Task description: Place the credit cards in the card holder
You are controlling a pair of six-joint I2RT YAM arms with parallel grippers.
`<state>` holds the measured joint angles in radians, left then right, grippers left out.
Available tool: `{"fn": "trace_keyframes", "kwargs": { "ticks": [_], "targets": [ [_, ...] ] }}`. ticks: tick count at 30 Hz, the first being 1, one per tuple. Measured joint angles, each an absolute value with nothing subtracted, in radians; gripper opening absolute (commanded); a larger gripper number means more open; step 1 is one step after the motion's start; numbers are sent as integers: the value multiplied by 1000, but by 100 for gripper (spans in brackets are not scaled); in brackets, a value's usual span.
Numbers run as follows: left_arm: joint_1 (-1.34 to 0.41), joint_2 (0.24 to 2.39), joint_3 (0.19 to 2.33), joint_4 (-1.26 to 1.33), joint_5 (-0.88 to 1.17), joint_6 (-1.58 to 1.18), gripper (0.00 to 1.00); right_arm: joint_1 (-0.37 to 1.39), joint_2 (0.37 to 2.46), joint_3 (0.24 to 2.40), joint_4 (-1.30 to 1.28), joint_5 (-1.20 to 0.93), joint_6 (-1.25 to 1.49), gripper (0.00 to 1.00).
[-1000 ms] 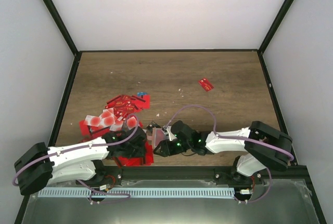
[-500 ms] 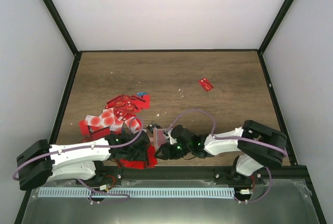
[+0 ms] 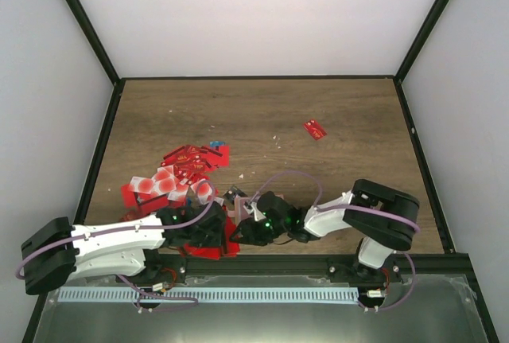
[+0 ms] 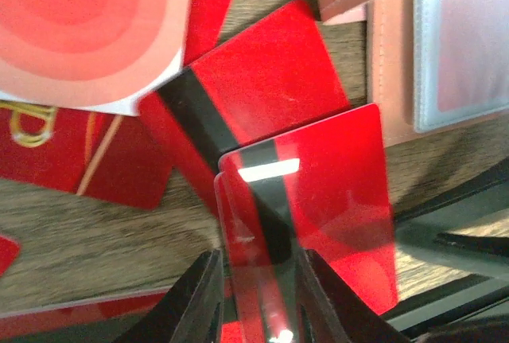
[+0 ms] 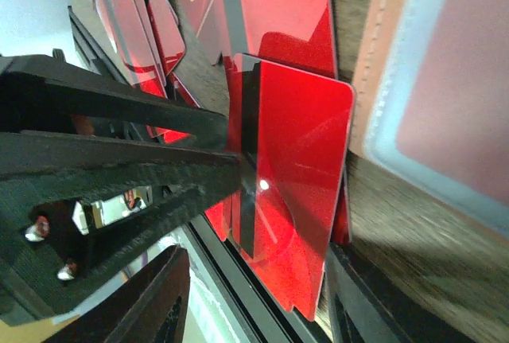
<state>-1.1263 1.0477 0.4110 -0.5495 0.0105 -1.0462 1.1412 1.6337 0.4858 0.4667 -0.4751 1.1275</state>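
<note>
A heap of mostly red credit cards (image 3: 184,169) lies left of centre, some with pale pink faces (image 4: 75,29). The salmon-tan card holder (image 3: 238,209) lies open just right of the heap, its clear pocket (image 4: 461,40) facing up. In the right wrist view its stitched edge (image 5: 374,56) is at the upper right. My left gripper (image 4: 257,257) is closing on one red card (image 4: 248,224) standing edge-up, close to the holder. My right gripper (image 5: 254,255) faces it with its jaws open. A red card (image 5: 298,176) stands between the right fingers.
One red card (image 3: 315,129) lies alone at the back right of the wooden table (image 3: 350,168). The black front rail (image 3: 278,262) runs just under both grippers. The left gripper's black fingers (image 5: 119,152) fill the left of the right wrist view.
The left jaws have narrowed onto the red card and moved slightly toward the front rail. The right arm's elbow has swung left, and its gripper stays by the holder.
</note>
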Motion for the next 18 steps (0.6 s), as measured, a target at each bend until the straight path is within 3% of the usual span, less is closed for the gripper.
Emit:
{"fn": "trace_keyframes", "kwargs": {
  "ticks": [6,18],
  "targets": [
    [-1126,1046,384,-484,32,-1048,18,1142,1681,497,529,-521,1159,49],
    [-1126,1029,373,-480,31,-1052,17,1142,1687,493,552,-547,1172,48]
  ]
}}
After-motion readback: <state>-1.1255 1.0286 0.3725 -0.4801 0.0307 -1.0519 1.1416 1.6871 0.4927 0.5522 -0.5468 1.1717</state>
